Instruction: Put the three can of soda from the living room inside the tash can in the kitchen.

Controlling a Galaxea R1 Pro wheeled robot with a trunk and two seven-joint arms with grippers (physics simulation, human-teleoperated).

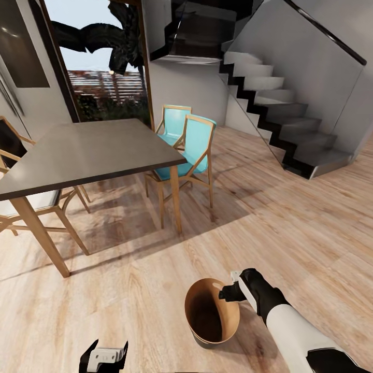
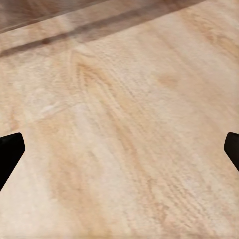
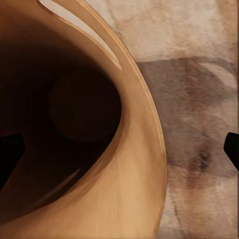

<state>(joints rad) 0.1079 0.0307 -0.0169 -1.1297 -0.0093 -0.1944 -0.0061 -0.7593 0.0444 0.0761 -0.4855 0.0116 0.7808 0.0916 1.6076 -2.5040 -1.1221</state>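
Observation:
A round brown trash can [image 1: 228, 321] stands on the light wood floor in front of me, its mouth tilted toward me. My right gripper [image 1: 231, 288] hovers at its far right rim. In the right wrist view the gripper [image 3: 119, 149] is open, one fingertip [image 3: 10, 149] over the can's dark inside and the other outside the rim [image 3: 149, 134]. The can's inside [image 3: 84, 107] looks dark, and I cannot make out anything in it. My left gripper [image 1: 103, 357] hangs low at the left, open over bare floor [image 2: 119, 129]. The soda cans are out of view.
This is the room with the grey table [image 1: 88, 150] on wooden legs at the left, two turquoise chairs [image 1: 194, 145] beside it and more chairs on its far left. A staircase [image 1: 280, 103] rises at the right. A glass door [image 1: 103, 67] stands behind the table.

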